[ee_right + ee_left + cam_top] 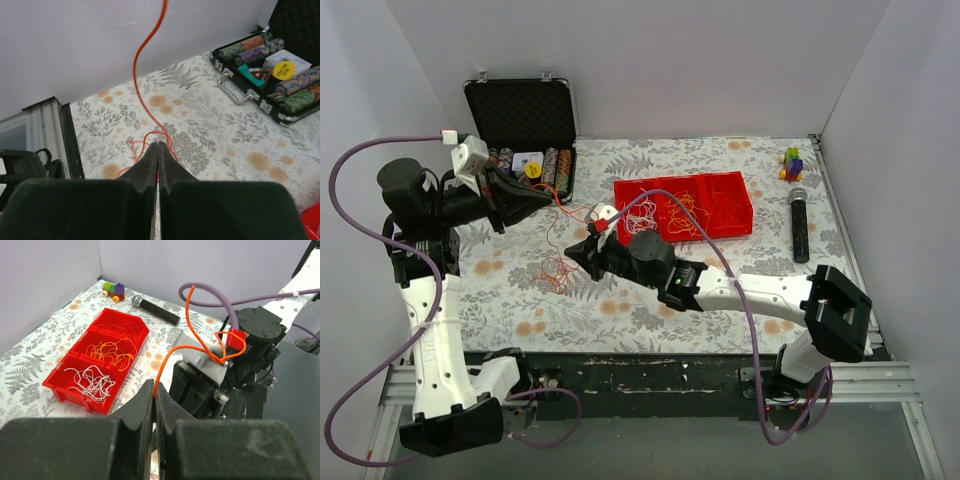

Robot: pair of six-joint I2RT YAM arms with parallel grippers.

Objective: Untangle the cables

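Observation:
A thin red-orange cable [200, 342] runs from my left gripper [155, 388], whose jaws are shut on it, and loops over the right arm's wrist. In the top view my left gripper [551, 198] is raised near the case. The cable [582, 213] hangs from it to a small tangle [557, 271] on the table. My right gripper [576, 250] sits just right of that tangle. In the right wrist view its jaws [158, 145] are shut with a red strand between them. A loop lies behind the tips, and the cable [141, 55] rises away.
A red three-part tray [682, 184] holds white [92, 380], orange-yellow [107, 347] and red wires. An open black poker-chip case [520, 120] stands at the back left. A black microphone [799, 226] and toy bricks [791, 163] lie at the right. White walls enclose the table.

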